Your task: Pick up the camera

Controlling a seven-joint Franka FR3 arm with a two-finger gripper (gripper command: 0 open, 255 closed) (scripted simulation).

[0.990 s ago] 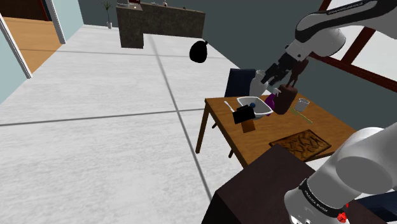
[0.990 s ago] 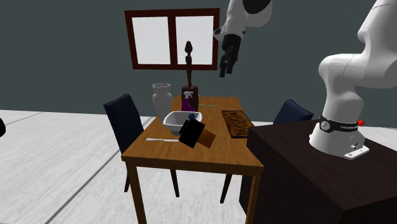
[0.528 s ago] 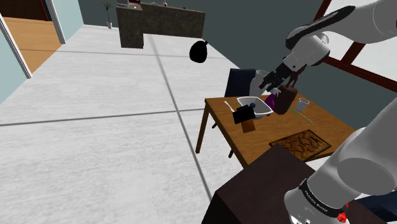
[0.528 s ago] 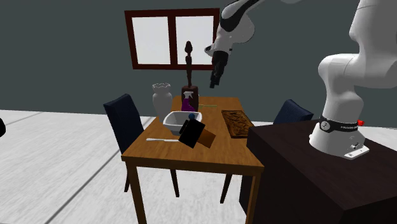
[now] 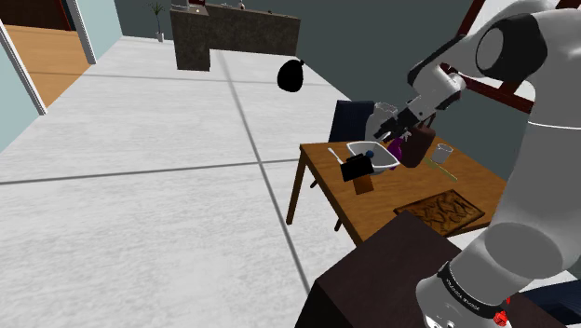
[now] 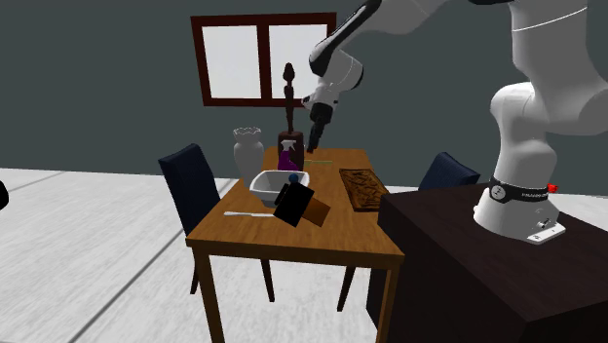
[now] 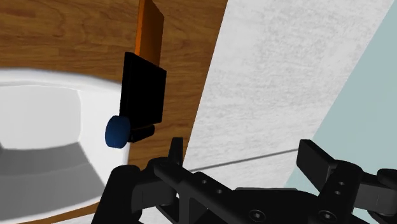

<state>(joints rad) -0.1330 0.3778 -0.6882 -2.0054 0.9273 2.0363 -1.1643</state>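
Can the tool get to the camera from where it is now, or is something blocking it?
Probably yes. The open tool hangs above the table's far end, and the camera sits beside the white bowl with nothing over it. The statue and purple bottle stand close to the tool, so clear them first.

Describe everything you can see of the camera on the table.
The camera is a flat, plain black box with a round blue part, likely its lens, at one end. It stands tilted on the wooden table, blue end close against the white bowl, with a brown block that is part of it. The gripper hangs above the table's far side, fingers open, clear of it.
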